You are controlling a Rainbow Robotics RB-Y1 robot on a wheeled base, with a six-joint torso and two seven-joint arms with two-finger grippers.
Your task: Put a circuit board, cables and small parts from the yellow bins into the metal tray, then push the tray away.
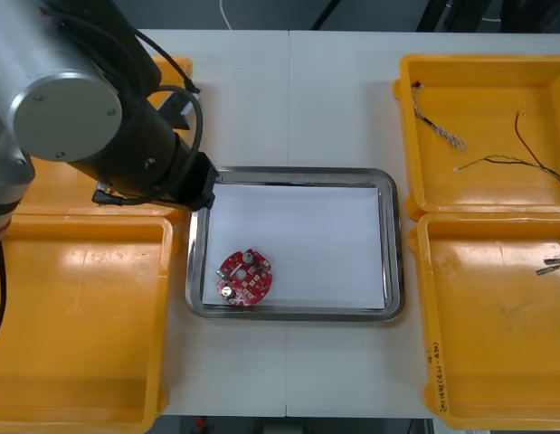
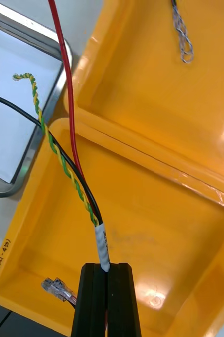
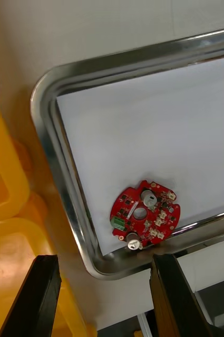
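While the left gripper (image 3: 107, 295) hangs with its fingers spread wide and nothing between them, the round red circuit board (image 3: 145, 221) lies just beyond its fingertips. The board is flat on the white floor of the metal tray (image 3: 59, 158), close to the tray corner nearest that gripper and apart from both fingers. The right gripper (image 2: 106, 268) is pinched tight on the white-taped end of the red and yellow cable (image 2: 72, 181). A black strand runs in the same bundle. From the fingertips the strands stretch ahead over the wall of the yellow bin (image 2: 159, 210) below the gripper and on toward the tray, and the twisted yellow strand ends in front of the tray's white inside. A small clear plug (image 2: 56, 288) hangs over that bin just beside the gripper's fingers. Well ahead of them, in the next bin, lies a twisted blue and white cable (image 2: 183, 37).
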